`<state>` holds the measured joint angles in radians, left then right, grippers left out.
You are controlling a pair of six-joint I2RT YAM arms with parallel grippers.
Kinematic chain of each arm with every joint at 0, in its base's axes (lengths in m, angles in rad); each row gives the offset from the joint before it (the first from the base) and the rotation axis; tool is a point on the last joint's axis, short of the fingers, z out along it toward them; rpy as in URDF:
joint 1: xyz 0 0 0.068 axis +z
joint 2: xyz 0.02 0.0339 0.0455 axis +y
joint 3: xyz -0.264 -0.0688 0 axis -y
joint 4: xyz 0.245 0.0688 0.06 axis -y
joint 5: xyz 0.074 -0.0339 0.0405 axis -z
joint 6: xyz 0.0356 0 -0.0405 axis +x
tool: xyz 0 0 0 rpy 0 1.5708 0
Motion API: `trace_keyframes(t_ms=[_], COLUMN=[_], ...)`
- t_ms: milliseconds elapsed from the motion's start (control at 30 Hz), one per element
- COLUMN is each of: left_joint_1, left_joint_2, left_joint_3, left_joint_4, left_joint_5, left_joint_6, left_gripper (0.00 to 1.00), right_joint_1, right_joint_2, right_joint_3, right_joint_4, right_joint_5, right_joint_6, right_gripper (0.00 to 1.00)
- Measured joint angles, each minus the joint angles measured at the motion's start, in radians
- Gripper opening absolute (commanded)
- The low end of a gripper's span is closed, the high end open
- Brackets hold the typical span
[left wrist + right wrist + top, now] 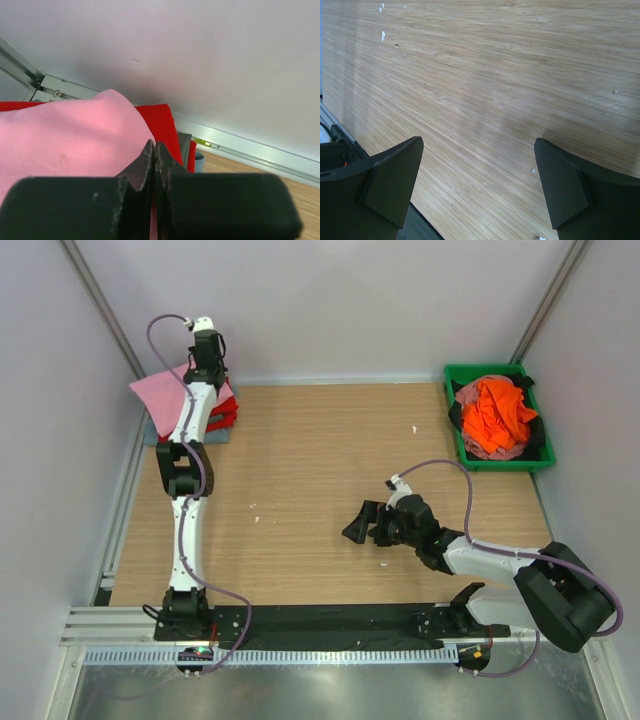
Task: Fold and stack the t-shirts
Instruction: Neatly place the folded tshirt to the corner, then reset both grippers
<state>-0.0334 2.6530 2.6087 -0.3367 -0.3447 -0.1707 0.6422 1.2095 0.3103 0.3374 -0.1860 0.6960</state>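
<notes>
A folded stack lies at the table's far left: a light pink t-shirt on top, a bright red t-shirt under it, and a grey-blue t-shirt at the bottom. My left gripper is over the stack, shut on the pink t-shirt, with a strip of fabric between the fingers. The red t-shirt shows behind it. An orange t-shirt lies crumpled in the bin. My right gripper is open and empty just above bare table.
The green plastic bin stands at the far right corner and also holds pinkish and dark cloth. Grey walls with metal rails run close behind the stack. Small white specks lie on the wooden table.
</notes>
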Motion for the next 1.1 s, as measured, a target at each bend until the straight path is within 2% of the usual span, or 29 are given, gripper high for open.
trace_keyframes(t_ms=[67,100,167,200,367,567,733,900,1100], left_joint_1=[-0.002,-0.002,-0.004,-0.005,-0.025,-0.08,-0.185,-0.386,-0.68], left_joint_2=[0.0,0.0,0.0,0.0,-0.005,-0.073,-0.218,-0.462,-0.768], left_joint_3=[0.0,0.0,0.0,-0.001,-0.027,-0.078,-0.098,-0.187,-0.456], left_joint_4=[0.005,0.005,0.007,0.009,0.026,0.021,0.022,0.035,-0.021], left_joint_5=[0.005,0.008,0.01,0.012,0.01,-0.006,-0.038,-0.076,-0.056], left_joint_6=[0.0,0.0,0.006,0.006,0.008,0.027,0.063,0.107,0.074], left_gripper=[0.0,0.07,0.35,0.6,0.88,1.0,1.0,1.0,1.0], right_joint_1=[0.0,0.0,0.0,0.0,0.0,0.0,0.0,0.0,0.0], right_joint_2=[0.002,0.002,0.002,0.002,0.002,0.002,0.002,0.001,-0.006], right_joint_3=[0.0,0.0,0.0,0.0,0.0,0.0,0.0,0.0,0.0], right_joint_4=[-0.001,-0.001,-0.001,-0.001,0.0,0.0,0.0,-0.001,-0.005], right_joint_5=[0.0,0.0,0.0,0.0,0.0,0.001,0.002,0.006,0.026], right_joint_6=[0.0,0.0,0.0,0.0,0.0,0.0,0.002,0.006,0.016], right_gripper=[1.0,1.0,1.0,1.0,1.0,1.0,1.0,1.0,1.0])
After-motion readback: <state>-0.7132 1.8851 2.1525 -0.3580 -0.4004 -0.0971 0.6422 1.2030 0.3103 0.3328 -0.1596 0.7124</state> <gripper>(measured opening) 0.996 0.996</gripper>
